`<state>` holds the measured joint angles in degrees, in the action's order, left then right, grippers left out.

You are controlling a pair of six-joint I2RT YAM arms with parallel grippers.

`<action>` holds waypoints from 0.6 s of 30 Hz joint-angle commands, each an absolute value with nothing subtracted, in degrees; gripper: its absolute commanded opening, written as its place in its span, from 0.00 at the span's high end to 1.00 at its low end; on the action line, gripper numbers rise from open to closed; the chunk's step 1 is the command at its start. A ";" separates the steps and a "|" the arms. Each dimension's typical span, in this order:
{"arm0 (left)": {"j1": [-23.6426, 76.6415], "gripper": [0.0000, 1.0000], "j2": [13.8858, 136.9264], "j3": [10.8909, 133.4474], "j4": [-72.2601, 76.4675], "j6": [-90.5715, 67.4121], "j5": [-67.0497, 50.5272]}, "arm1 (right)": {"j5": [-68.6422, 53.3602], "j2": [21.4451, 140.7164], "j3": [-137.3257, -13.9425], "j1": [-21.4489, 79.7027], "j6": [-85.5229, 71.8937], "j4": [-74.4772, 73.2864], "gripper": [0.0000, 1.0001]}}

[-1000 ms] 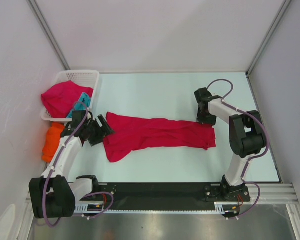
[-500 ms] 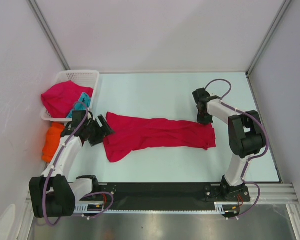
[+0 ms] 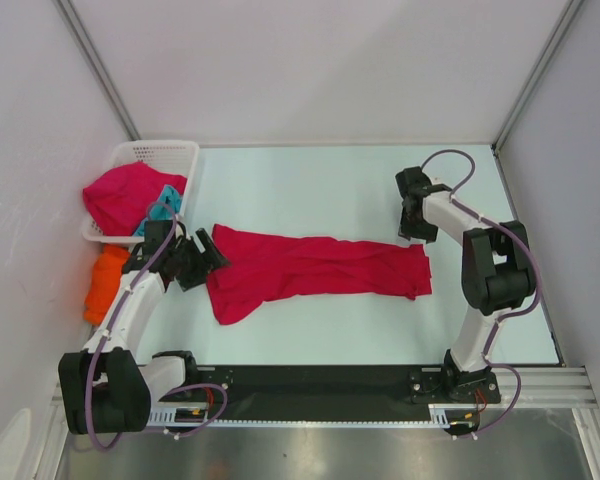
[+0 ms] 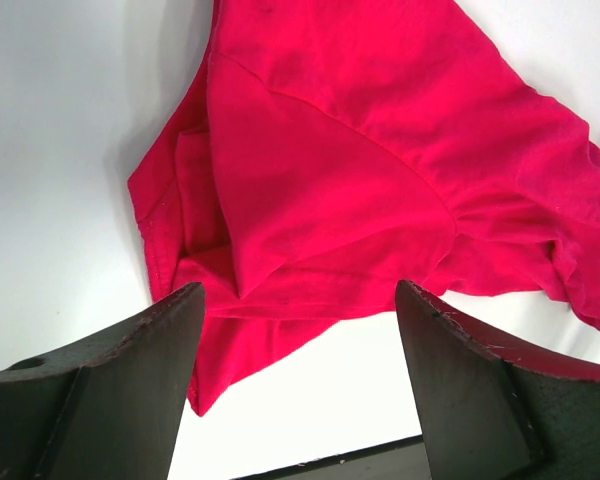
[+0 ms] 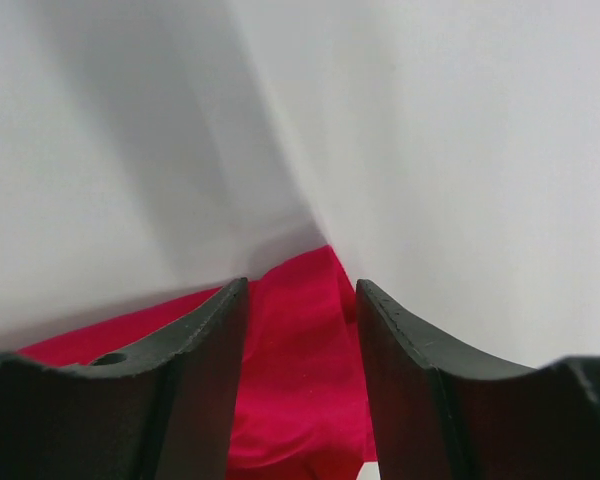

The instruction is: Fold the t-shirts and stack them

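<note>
Spread garment: crimson t-shirt point(image 3: 315, 268), drawn out as a long rumpled band across the middle of the table point(image 3: 310, 185); no fold made yet, and each end lies within reach of an arm.
Left end: left tool point(image 3: 208, 264), fingers wide apart and empty, hovering just beside the bunched edge where a sleeve flap lies doubled over; probably lined up for a pinch.
Right end: right tool point(image 3: 412, 232), fingers apart, gripping nothing, poised at the far corner of the cloth.
Waiting pile: second crimson t-shirt point(image 3: 125, 192) and teal t-shirt point(image 3: 165, 200) heaped over the lattice basket point(image 3: 165, 152); orange t-shirt point(image 3: 105, 280) just beside it.
Progress: early, by the look of it.
</note>
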<state>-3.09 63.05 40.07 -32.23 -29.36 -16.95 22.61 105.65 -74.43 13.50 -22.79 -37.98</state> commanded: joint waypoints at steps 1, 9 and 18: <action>-3.52 0.18 63.02 39.81 -30.76 -27.95 -18.02 | 23.12 103.27 -74.54 13.09 -23.11 -38.06 0.48; -3.60 0.18 63.02 39.55 -30.85 -27.77 -18.19 | 22.06 100.20 -68.56 13.36 -24.34 -36.48 0.50; -3.60 0.18 62.84 39.46 -30.67 -27.86 -18.19 | 21.88 97.82 -65.92 14.06 -24.52 -36.38 0.52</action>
